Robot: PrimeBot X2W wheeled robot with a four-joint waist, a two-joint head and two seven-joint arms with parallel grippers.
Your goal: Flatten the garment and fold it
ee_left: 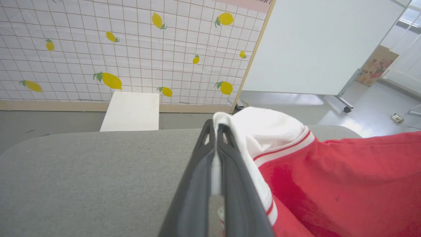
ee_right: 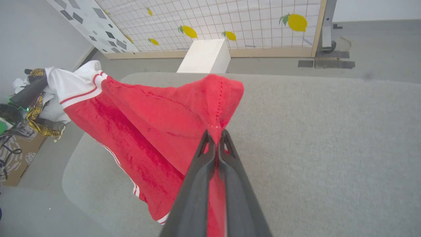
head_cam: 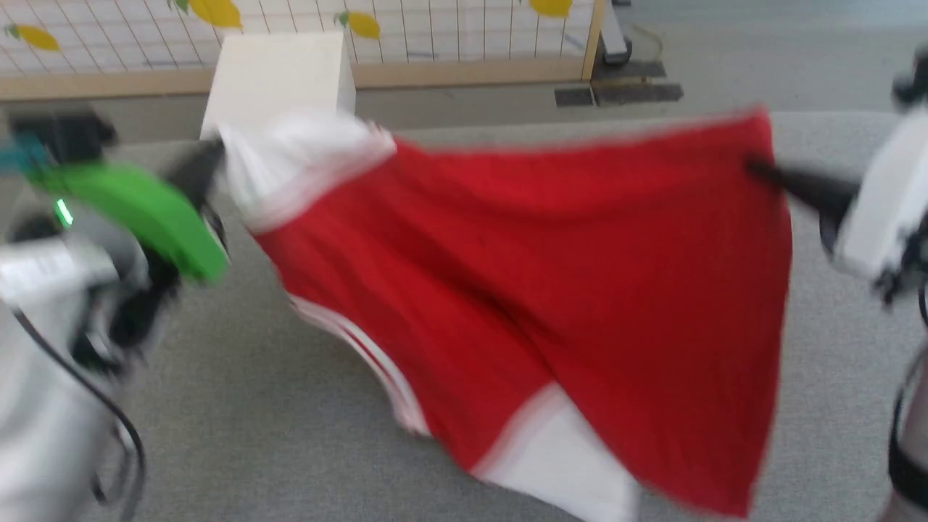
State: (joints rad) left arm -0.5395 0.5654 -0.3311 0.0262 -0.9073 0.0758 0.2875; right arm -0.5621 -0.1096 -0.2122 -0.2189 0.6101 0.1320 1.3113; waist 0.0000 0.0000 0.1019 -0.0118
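Red garment (head_cam: 522, 290) is up in the air, strung between both arms over the grey surface (head_cam: 254, 406). Grip check: left end effector (ee_left: 215, 126) is closed tight on a white, red-striped trim corner, and the cloth runs off to its right. The right end effector (ee_right: 215, 135) is pinched shut on a plain red corner, and the cloth runs off to its left and sags below it.

So the taut top edge, the long axis as held, goes straight from one end effector to the other, roughly along the surface's far edge. The body hangs beneath that line, white lining turned out at the low end.

Head view is smeared, so I can't tell if the low edge touches the surface. Neither arm is nearer; each owns a corner.

Judgement: flatten step, fold not started. The next move needs both arms to come down together with spacing kept and the hanging part landing first, else it bunches. Risk: the thin pinch on the red corner slips. Beyond the surface sits a white box (head_cam: 279, 72), out of the way.
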